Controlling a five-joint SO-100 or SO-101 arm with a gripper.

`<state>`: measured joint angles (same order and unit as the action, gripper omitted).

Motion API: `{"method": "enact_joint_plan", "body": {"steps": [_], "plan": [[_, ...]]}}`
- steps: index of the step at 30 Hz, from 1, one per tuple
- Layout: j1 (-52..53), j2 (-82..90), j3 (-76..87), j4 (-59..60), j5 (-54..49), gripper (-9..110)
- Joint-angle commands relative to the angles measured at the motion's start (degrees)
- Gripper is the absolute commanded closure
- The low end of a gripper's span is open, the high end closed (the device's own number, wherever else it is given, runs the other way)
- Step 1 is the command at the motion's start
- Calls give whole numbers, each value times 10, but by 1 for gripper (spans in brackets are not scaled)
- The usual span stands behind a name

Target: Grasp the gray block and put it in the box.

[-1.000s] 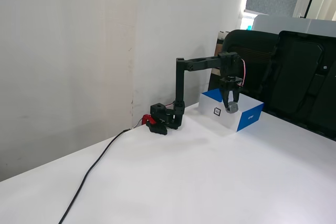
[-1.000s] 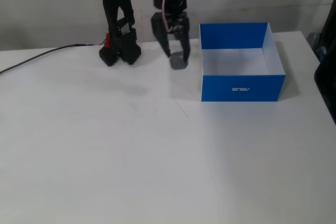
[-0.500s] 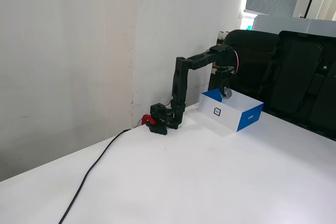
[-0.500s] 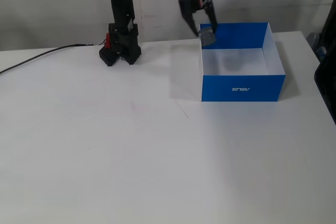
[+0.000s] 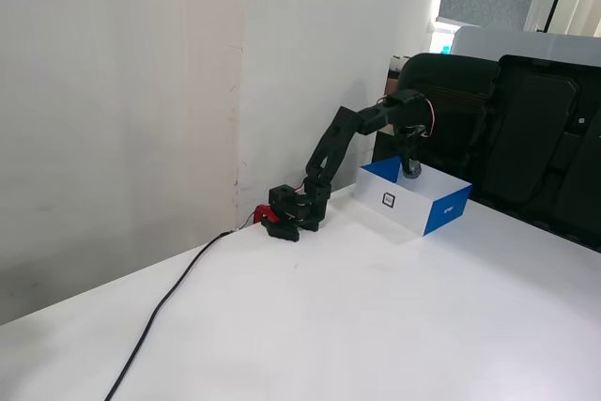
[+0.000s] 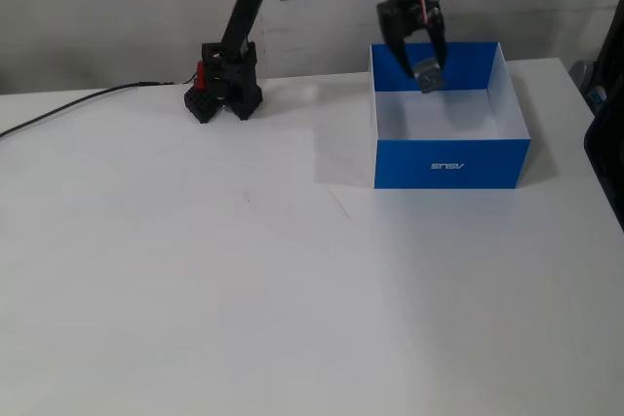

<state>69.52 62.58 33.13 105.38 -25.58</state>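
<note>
One gray block (image 6: 426, 76) is present, clamped between the fingers of the gripper (image 6: 425, 71) and held above the box's interior, near its far wall; one box (image 6: 450, 162) stands on the white table (image 6: 292, 289), two opposite walls blue, the rest white; its front wall carries white lettering, apparently mirrored, seemingly ASUS; a small black-outlined square label (image 5: 387, 199) shows on a white side, its content unreadable; one black cable (image 5: 164, 304) runs across the table, well apart from the box.

The tool (image 6: 422, 67) holds the gray block (image 6: 426, 75) above the box (image 6: 450, 162).
</note>
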Motion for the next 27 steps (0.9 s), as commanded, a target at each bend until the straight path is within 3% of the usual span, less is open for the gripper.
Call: {"method": "enact_joint_plan", "body": {"steps": [1,3,5,8,10,11,12,27], "plan": [[4,-30,-124,17,8,101],[17,-45,-124,20,18,98],[28,-57,-124,25,26,70],[37,-58,-119,25,41,66],[37,-52,-117,26,45,75],[33,-46,-117,26,49,92],[29,-38,-118,26,54,101],[-139,129,40,26,119,101]]}}
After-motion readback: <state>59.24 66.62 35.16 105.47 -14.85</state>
